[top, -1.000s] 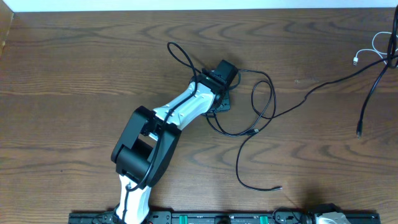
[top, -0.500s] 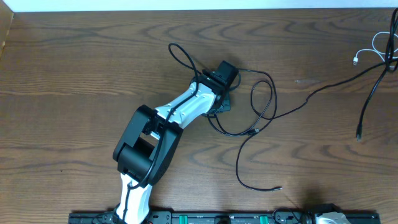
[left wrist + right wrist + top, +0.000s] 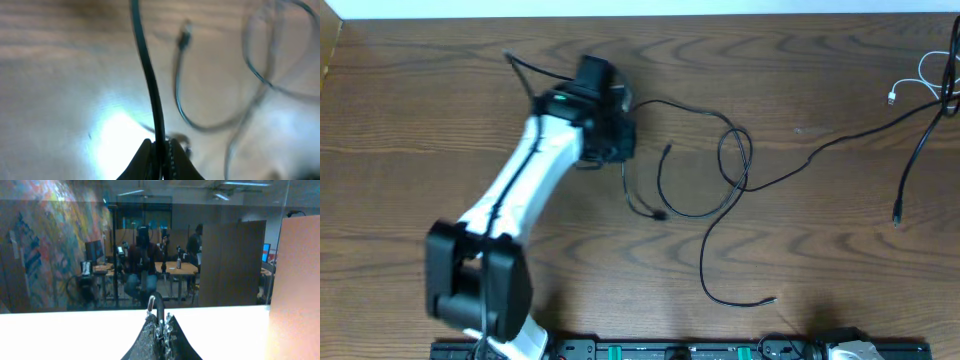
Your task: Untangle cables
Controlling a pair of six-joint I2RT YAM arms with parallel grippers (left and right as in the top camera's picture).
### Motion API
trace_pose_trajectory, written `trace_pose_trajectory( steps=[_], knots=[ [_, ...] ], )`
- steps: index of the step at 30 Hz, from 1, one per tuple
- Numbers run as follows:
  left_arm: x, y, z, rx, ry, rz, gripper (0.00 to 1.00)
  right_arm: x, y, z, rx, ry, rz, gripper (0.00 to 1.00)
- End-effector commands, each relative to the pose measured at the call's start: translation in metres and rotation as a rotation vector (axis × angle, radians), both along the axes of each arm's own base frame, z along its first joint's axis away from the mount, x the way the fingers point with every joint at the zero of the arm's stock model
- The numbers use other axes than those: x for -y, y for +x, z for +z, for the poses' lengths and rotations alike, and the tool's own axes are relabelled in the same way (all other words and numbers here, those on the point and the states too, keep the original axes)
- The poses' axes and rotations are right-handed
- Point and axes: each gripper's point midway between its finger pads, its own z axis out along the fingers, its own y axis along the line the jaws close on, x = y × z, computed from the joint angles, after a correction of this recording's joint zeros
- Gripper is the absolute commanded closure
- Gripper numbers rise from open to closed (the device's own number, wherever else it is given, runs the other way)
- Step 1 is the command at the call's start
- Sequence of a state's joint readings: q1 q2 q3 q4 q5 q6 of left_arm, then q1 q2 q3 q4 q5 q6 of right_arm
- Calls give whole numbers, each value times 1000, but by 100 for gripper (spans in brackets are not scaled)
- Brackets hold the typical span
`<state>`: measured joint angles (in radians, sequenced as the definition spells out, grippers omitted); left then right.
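L jaws clamped tight on a black cable (image 3: 150, 75), rest of it looping loose on the desk (image 3: 420, 80) just right of them. R jaws shut, aimed away from desk. White cable (image 3: 910, 87) + 2nd black cable (image 3: 917, 150) at far right edge.

Two black cables (image 3: 703, 255), one white cable (image 3: 892, 97)

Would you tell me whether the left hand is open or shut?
Shut: in the wrist view, the left hand pinches a black cable between its fingers.

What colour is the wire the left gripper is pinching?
Black. The cable in the left gripper shows best in the left wrist view.
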<state>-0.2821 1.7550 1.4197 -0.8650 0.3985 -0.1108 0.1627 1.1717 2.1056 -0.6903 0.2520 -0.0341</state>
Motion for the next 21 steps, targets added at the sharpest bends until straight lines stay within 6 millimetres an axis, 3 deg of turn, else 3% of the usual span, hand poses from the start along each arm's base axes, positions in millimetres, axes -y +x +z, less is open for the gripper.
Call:
trace_pose_trajectory(
  steps=[1,6,8,13,15,18,21],
  knots=[
    [1,-3,11,12,-107,-99,92,4,-2,4,17,14,-11,99],
    [-42,23,-7,-5,56,194,92,-19,-7,25,105,-3,126,99],
    [-49,29,-12,3,94,240,92,-27,-13,35,150,-2,174,99],
    [-58,32,-19,-6,139,305,92,-22,-43,64,282,34,182,99],
    [-62,32,-20,-1,159,315,92,-15,-60,73,332,47,157,99],
    [-67,33,-20,5,184,322,92,13,-89,83,390,79,20,99],
    [-69,33,-21,9,196,327,92,40,-105,81,392,83,-144,99]
  ],
)
